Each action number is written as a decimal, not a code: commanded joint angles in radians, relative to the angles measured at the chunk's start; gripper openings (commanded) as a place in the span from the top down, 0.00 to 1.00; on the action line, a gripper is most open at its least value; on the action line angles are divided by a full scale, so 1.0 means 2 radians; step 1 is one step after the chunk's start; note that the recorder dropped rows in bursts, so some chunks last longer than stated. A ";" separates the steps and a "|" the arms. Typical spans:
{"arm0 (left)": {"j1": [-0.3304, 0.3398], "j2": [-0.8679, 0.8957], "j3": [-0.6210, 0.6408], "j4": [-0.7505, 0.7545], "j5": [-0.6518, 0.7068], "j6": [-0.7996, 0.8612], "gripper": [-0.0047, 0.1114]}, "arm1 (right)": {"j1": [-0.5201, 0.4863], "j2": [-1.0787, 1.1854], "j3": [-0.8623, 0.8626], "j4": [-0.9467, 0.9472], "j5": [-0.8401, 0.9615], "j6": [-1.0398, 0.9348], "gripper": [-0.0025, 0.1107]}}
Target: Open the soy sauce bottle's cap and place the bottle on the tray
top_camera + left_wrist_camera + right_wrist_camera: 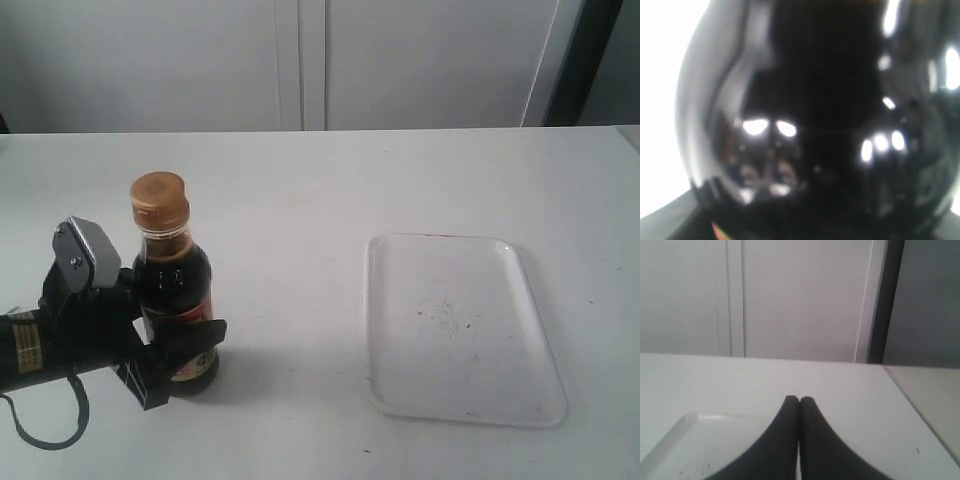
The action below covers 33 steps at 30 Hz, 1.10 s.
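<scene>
The soy sauce bottle point(172, 280) stands upright on the white table at the left, and its golden-brown cap point(160, 203) is on top. My left gripper point(196, 338) reaches in from the left edge and grips the lower body at the label; one black finger point(200, 336) crosses the front and the other is hidden behind. In the left wrist view the dark glass of the bottle point(815, 100) fills the picture. The white tray point(465, 330) lies flat to the right with nothing on it. My right gripper point(799, 399) is shut on nothing, well above the table.
A bare stretch of white table point(300, 260) separates the bottle from the tray. Grey cabinet doors point(300, 60) stand behind the table's far edge. The table's right edge point(920, 415) runs well away from the tray's side.
</scene>
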 commanded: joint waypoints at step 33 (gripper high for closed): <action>-0.003 0.001 0.001 0.022 -0.001 0.017 0.96 | 0.006 0.384 -0.257 -0.050 -0.161 0.049 0.98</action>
